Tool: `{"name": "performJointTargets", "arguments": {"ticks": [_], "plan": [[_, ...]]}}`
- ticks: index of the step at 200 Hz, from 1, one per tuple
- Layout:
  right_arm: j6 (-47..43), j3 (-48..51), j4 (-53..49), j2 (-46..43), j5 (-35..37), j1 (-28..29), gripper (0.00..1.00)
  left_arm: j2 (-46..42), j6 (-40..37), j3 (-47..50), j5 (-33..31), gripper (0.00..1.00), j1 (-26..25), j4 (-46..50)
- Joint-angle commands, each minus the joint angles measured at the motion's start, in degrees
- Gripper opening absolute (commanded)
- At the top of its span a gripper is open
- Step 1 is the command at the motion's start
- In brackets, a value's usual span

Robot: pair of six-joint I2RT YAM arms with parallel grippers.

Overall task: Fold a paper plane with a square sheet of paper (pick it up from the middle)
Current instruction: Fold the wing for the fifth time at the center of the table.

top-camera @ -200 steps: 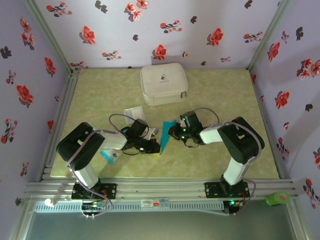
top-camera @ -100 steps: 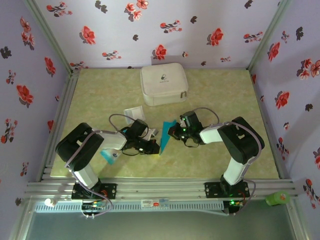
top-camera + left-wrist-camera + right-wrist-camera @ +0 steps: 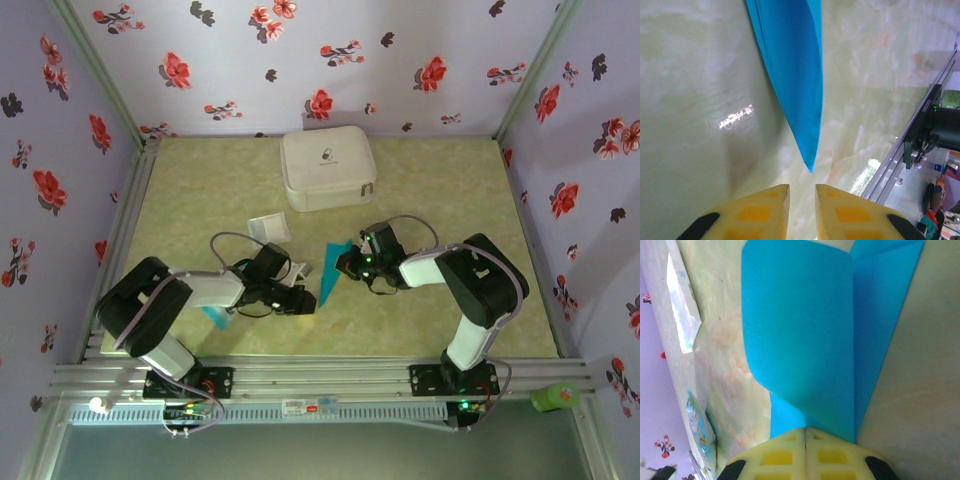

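Note:
The paper plane [image 3: 330, 270] is the bright blue paper folded into a narrow pointed dart, lying mid-table with its tip toward the near edge. My right gripper [image 3: 346, 265] is shut on its wide upper end; in the right wrist view the fingertips [image 3: 805, 431] pinch the blue folds [image 3: 800, 330], one flap curling up. My left gripper [image 3: 308, 300] sits just left of the dart's tip and is apart from it. The left wrist view has the blue point [image 3: 795, 75] ending short of the gripper [image 3: 801, 189], whose jaws stand slightly open with nothing between them.
A white zipped case [image 3: 326, 168] stands at the back centre. A whitish translucent square [image 3: 268, 228] lies left of centre. A pale blue-and-white packet [image 3: 218, 315] lies under the left arm. The metal rail [image 3: 920, 130] runs along the near edge.
My left gripper has let go of the dart's tip, parted its jaws and drawn back to the left. The right gripper and the paper have stayed put.

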State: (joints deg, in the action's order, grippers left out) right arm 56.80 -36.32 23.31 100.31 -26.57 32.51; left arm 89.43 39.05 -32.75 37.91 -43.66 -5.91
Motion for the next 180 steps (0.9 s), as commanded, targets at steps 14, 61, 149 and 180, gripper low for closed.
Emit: {"name": "performJointTargets", "arguments": {"ticks": [14, 61, 149, 180], "plan": [[-0.28, 0.45, -5.56, 3.84, 5.54, 0.01, 0.03, -7.52, 3.06, 0.60, -4.62, 0.23, -0.30, -1.18], [-0.28, 0.55, -5.70, 3.66, 5.50, 0.01, 0.03, -1.09, 5.64, -8.77, -2.31, 0.17, -0.37, -3.57], [-0.14, 0.48, -5.87, 3.53, 5.39, 0.10, 0.03, 13.63, 4.47, -17.87, -2.23, 0.14, -2.33, -2.43], [-0.28, 0.47, -5.74, 3.74, 5.41, 0.09, 0.03, 15.55, 2.76, -17.24, -3.53, 0.13, -2.79, 0.18]]}}
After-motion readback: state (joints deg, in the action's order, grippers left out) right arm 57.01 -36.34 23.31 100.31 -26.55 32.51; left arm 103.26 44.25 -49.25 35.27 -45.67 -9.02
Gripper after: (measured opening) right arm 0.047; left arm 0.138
